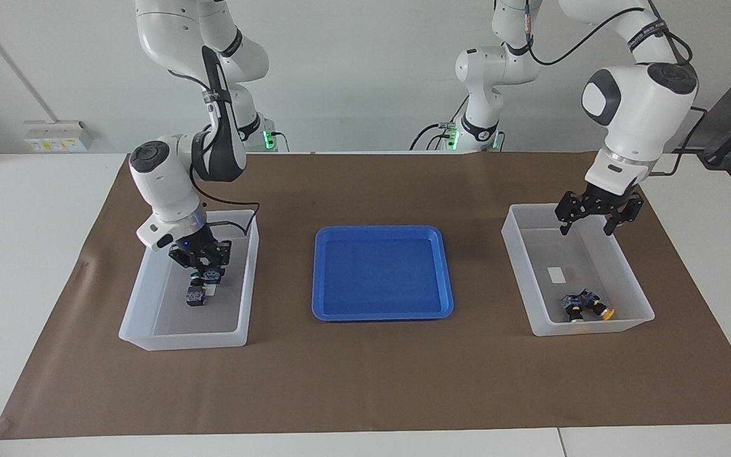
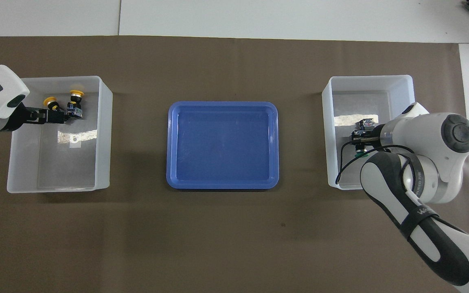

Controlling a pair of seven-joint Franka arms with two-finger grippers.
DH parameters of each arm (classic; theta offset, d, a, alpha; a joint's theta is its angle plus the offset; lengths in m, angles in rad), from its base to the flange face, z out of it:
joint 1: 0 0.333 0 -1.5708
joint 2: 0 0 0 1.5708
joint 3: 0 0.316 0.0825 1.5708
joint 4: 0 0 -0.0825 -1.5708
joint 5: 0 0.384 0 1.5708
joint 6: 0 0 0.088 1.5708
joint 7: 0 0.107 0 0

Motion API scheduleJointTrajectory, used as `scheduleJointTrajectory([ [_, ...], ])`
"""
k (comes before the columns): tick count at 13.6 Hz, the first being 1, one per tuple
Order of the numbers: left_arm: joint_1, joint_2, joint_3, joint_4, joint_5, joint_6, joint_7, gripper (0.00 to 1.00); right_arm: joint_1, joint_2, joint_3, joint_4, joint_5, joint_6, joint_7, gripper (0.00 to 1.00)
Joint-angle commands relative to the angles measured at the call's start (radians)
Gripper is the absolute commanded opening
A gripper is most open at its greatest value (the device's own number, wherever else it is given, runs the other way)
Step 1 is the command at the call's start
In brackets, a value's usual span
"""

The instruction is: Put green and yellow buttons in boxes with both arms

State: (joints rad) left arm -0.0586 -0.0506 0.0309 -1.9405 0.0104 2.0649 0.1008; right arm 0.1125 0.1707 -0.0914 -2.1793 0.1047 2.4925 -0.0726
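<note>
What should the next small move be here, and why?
Probably the right gripper releases and lifts out. It is low inside its box with a green button at its tips, just above the floor and close to a second button. The left gripper hangs open over the other box, where both yellow buttons already lie.

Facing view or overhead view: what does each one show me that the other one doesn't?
Only the facing view shows the arms' bases by the wall, and that the open left gripper hangs high over its box. Only the overhead view shows two yellow caps in that box and a green cap under the right gripper. Both show the blue tray, the other box and the brown mat.
</note>
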Motion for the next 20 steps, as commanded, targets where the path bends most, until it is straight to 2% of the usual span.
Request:
scheduleJointTrajectory([
  [1,-0.061,-0.092,0.006,-0.043,0.003,-0.061,-0.076,1.0,-0.001,-0.023,0.004,0.004,0.012,0.005,-0.007,1.0],
  [3,-0.075,-0.112,0.0,-0.023,0.003,-0.062,-0.119,1.0,0.001,-0.043,0.005,0.076,0.012,-0.084,0.01,1.0],
  [5,-0.073,-0.089,0.0,0.044,0.003,-0.069,-0.112,1.0,0.003,-0.054,0.007,0.175,0.009,-0.209,0.057,1.0],
  [7,-0.07,-0.046,0.0,0.133,0.005,-0.107,-0.098,1.0,0.001,-0.074,0.002,0.258,-0.01,-0.329,0.124,1.0],
  [11,-0.058,0.03,0.004,0.293,0.003,-0.228,-0.036,1.0,-0.013,-0.138,-0.004,0.292,-0.04,-0.427,0.184,1.0],
  [15,-0.052,0.152,0.017,0.46,0.005,-0.327,-0.033,1.0,-0.027,-0.186,-0.004,0.406,-0.102,-0.66,0.195,1.0],
  [17,-0.046,0.134,0.014,0.442,0.003,-0.377,0.011,1.0,-0.05,-0.191,-0.002,0.49,-0.103,-0.765,0.159,1.0],
  [20,-0.043,0.049,0.014,0.329,0.003,-0.39,0.034,1.0,-0.065,-0.191,-0.005,0.579,-0.103,-0.863,0.097,1.0],
])
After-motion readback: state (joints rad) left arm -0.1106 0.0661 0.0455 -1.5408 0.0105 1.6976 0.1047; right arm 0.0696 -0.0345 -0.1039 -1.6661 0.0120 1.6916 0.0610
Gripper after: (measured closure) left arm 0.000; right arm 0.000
